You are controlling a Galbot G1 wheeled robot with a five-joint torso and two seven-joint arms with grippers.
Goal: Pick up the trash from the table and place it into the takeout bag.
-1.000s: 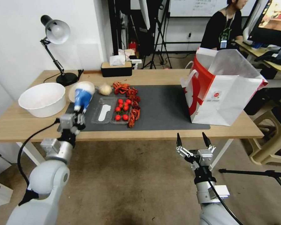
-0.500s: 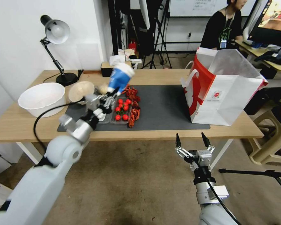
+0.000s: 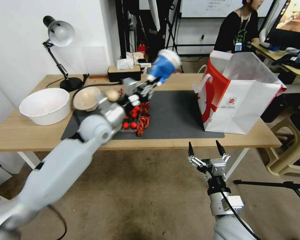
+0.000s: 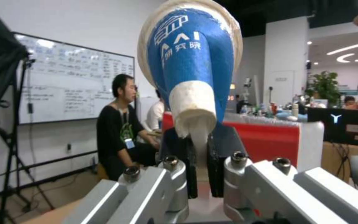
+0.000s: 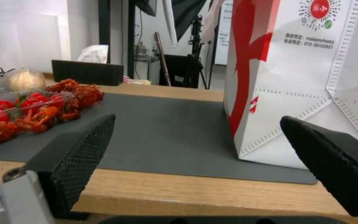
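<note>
Blue paper cup [image 3: 164,66] rides in the air above the far part of the table [image 3: 176,139], left of the takeout bag [image 3: 238,96] and well clear of it. Its long axis is tilted: the narrow white base sits low toward the left gripper [image 3: 149,87], and the wide white rim points up, away and to the right, toward the bag. In the left wrist view the left gripper's black fingers [image 4: 190,161] are clamped on a flattened white strip at the cup's [image 4: 192,62] base, and white lettering on the blue wall reads "AAI" above smaller Chinese characters ending in "研究院".

Right gripper [image 3: 205,150] hangs off the near table edge, below the bag, with its fingers [image 5: 77,155] spread wide and nothing between them.

The bag stands upright on the right end of the dark grey mat [image 3: 176,113], mouth open, red side panel facing left. It carries a small round red logo; the right wrist view shows a printed line "010-58103931" under a dotted code.

On the mat's left part lie a clear tray of cherry tomatoes [image 3: 131,120], red crayfish shells [image 3: 143,120], a pale wrapped ball [image 3: 112,95] and a shallow beige bowl [image 3: 86,98]. A white bowl [image 3: 45,106], a desk lamp [image 3: 58,35] and a black tissue box [image 3: 124,72] stand on the bare light wood. Beyond are a white wall, tripods and a whiteboard.
</note>
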